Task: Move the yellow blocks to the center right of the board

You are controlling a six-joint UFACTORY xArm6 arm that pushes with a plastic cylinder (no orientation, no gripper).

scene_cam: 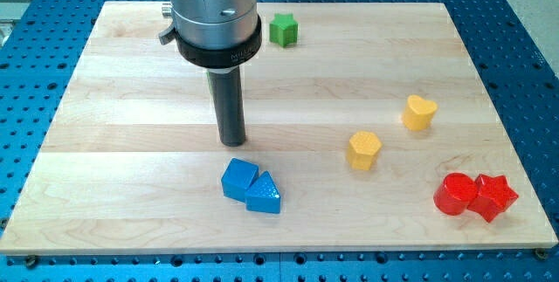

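Two yellow blocks lie right of the board's middle: a yellow hexagonal block [363,150] and a yellow heart-shaped block [419,112] up and to its right. My tip [232,141] rests on the board near the centre, well left of the yellow hexagonal block and just above the blue blocks. It touches no block.
A blue cube [238,179] and a blue triangular block [264,195] sit together below my tip. A green block [283,30] sits near the view's top edge. A red round block [455,195] and a red star block [493,196] sit at the bottom right corner of the wooden board [131,99].
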